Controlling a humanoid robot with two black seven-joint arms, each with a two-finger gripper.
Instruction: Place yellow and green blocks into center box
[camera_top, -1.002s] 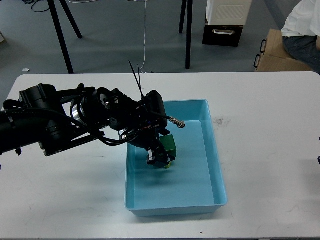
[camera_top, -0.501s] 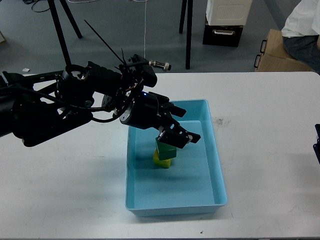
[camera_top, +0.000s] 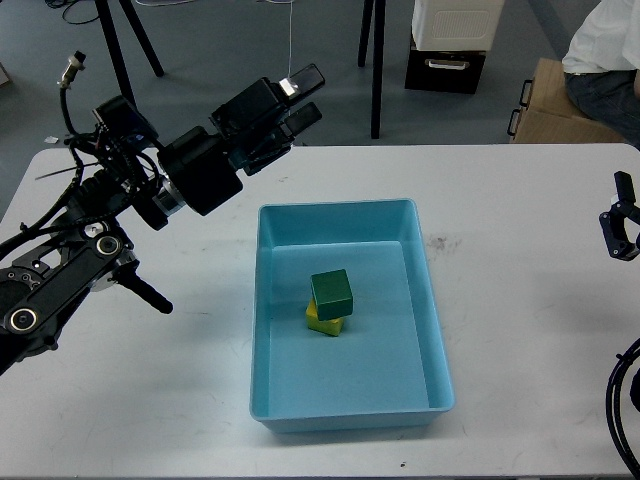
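yellow block (camera_top: 322, 322) mostly hidden under green block (camera_top: 331, 294), right gripper (camera_top: 620, 225) cut off by the edge, seated person (camera_top: 603, 55) cropped at corner

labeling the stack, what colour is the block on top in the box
Green, sitting on a yellow block in the light blue box; clearest in the head view.

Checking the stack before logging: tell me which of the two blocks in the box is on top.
The green block is on top; the yellow block lies beneath it on the floor of the blue box, mostly covered.
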